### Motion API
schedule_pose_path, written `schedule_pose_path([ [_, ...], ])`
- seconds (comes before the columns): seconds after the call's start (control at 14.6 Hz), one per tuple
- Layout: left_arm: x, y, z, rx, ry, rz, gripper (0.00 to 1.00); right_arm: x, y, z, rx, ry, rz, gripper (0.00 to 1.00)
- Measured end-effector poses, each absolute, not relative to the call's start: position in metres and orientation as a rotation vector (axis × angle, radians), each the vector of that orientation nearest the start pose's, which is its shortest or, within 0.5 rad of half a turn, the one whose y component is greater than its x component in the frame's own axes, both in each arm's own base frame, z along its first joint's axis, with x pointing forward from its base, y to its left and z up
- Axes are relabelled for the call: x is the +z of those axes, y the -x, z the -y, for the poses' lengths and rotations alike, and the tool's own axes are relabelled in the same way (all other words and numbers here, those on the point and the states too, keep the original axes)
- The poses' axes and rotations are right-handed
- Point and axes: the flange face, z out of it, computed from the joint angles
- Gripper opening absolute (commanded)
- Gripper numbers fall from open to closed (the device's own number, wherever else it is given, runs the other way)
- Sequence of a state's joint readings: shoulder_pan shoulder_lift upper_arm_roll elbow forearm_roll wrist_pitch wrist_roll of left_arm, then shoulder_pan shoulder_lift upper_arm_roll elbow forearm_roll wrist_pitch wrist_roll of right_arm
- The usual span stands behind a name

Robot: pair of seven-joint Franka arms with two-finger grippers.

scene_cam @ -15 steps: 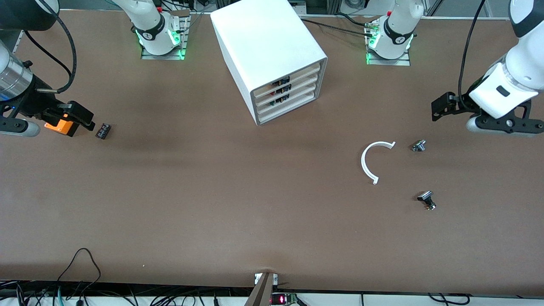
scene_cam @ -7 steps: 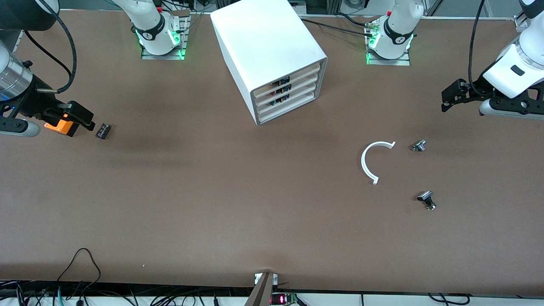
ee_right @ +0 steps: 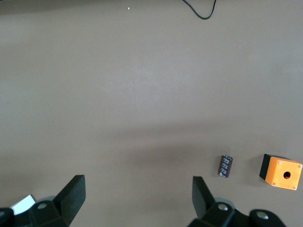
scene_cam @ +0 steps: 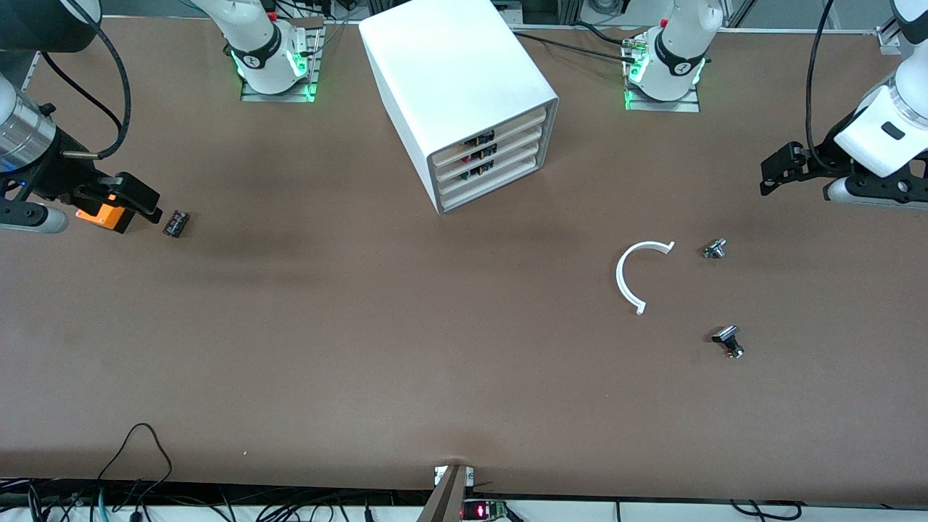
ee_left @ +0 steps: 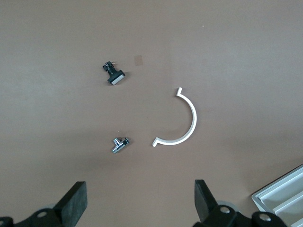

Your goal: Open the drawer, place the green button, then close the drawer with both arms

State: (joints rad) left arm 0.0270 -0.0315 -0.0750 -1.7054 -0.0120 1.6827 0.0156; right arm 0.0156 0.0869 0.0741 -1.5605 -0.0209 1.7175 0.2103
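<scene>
The cabinet (scene_cam: 464,101) stands between the arm bases, its drawer (scene_cam: 493,171) shut, third in the stack. No green-capped button is visible. The left end effector (ee_left: 139,203) hovers, fingers spread apart, above a white arc (ee_left: 180,122) and two knobs (ee_left: 120,144). The right end effector (ee_right: 137,201), also spread, hovers near an orange box (ee_right: 281,171).

The table (scene_cam: 290,348) is plain reddish brown. The cabinet (scene_cam: 449,80) is white, its drawers (scene_cam: 500,168) cream, with black-and-red parts showing in the upper ones. A white arc (scene_cam: 629,279) lies by two black-and-silver knobs (scene_cam: 714,249). The box (ee_right: 281,172) is orange, the block (ee_right: 226,166) beside it black. Both arms (scene_cam: 888,123) are white with black grippers (ee_left: 139,201).
</scene>
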Motion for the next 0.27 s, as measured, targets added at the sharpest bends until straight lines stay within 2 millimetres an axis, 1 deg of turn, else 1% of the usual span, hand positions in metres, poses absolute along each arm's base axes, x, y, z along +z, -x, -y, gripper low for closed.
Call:
schedule_pose_path([
  [0.27, 0.5867, -0.5486, 0.0267, 0.032, 3.147, -0.092, 1.00, 0.5931, -0.5921, -0.0493, -0.114, 3.138, -0.187, 1.00],
])
